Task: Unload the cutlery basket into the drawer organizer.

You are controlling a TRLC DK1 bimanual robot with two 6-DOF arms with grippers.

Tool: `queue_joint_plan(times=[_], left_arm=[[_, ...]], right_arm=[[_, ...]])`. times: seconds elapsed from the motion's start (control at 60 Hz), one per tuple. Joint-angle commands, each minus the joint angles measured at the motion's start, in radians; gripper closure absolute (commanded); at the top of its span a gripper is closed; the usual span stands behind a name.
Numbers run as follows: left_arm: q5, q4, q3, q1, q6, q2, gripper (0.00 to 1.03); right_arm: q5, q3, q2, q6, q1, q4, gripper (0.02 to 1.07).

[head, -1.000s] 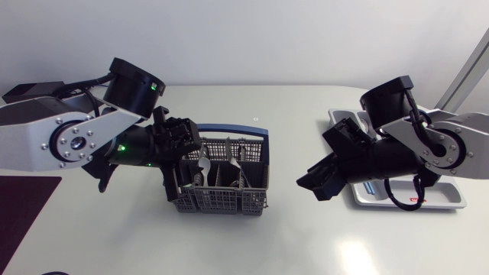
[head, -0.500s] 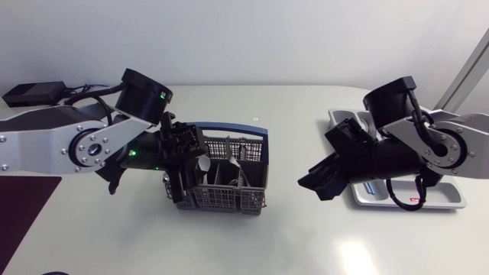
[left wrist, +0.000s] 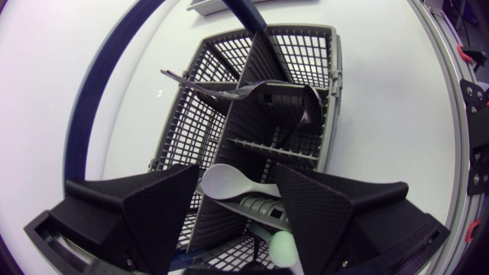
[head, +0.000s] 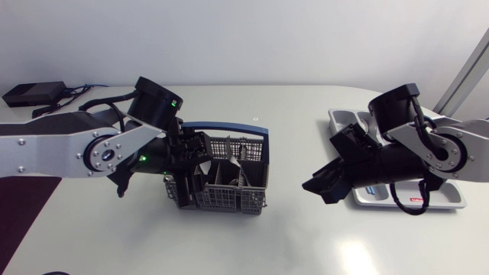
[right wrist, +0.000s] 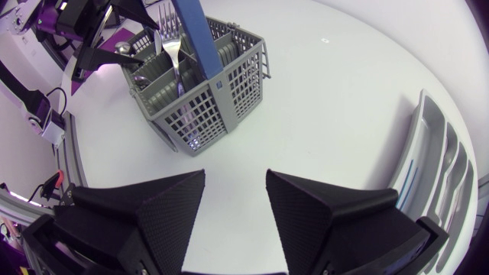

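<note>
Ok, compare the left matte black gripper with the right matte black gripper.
The left gripper is over the grey plastic cutlery basket; the right gripper hangs above bare white table. The left gripper has nothing between its fingers; the right gripper has nothing either. Both stand open.

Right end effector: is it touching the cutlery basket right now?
Apart. The head view shows a strip of table between the right end effector and the cutlery basket; the right wrist view shows the same gap.
</note>
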Motion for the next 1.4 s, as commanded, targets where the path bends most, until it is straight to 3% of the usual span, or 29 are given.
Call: queue_joint_plan(times=[0.0, 0.167, 0.45, 0.617, 1.383], left_arm=[[-0.005, -0.023, -0.020, -0.013, 0.016, 0.052, 0.34], [-0.019, -0.023, -0.018, -0.016, 0.013, 0.062, 0.39], [-0.025, -0.057, -0.012, -0.022, 0.013, 0.065, 0.62], [-0.024, -0.073, -0.018, -0.031, 0.013, 0.062, 0.69], [-0.005, -0.112, -0.084, -0.080, -0.018, -0.109, 0.84]], right_arm=[[-0.012, -0.027, -0.012, -0.024, -0.008, 0.009, 0.47], [-0.018, -0.031, -0.013, -0.030, -0.016, 0.011, 0.47], [-0.030, -0.034, -0.013, -0.036, -0.028, 0.012, 0.47], [-0.030, -0.039, -0.013, -0.038, -0.028, 0.017, 0.47], [-0.030, -0.054, -0.027, -0.040, -0.029, 0.022, 0.47]])
